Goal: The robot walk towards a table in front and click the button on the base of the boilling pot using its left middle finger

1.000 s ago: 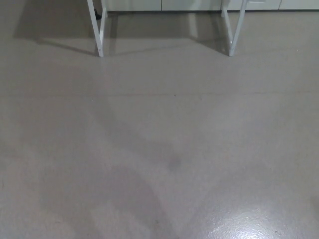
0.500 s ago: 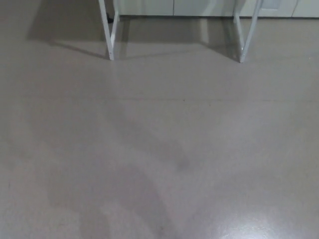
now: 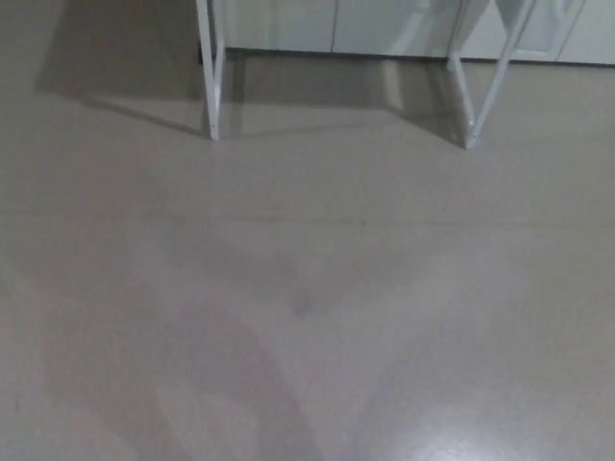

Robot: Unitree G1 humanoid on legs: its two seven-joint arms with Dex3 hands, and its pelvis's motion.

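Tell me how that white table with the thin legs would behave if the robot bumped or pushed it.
Only the white thin-legged table's lower legs show, so this is tentative. The legs look slender, so it is probably light and could shift on a bump. The smooth, glossy grey floor suggests it would slide more than tip. A diagonal brace at the right legs hints at some stiffness.

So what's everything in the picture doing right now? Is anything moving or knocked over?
White metal table legs on the left: standing upright on the floor.
White metal table legs on the right: standing on the floor, one bar slanted.
Smooth grey floor: flat, with soft shadows and a shiny glare at the bottom right.
White cabinet panels behind: shut.
Tabletop, pot and robot hands: not in view.
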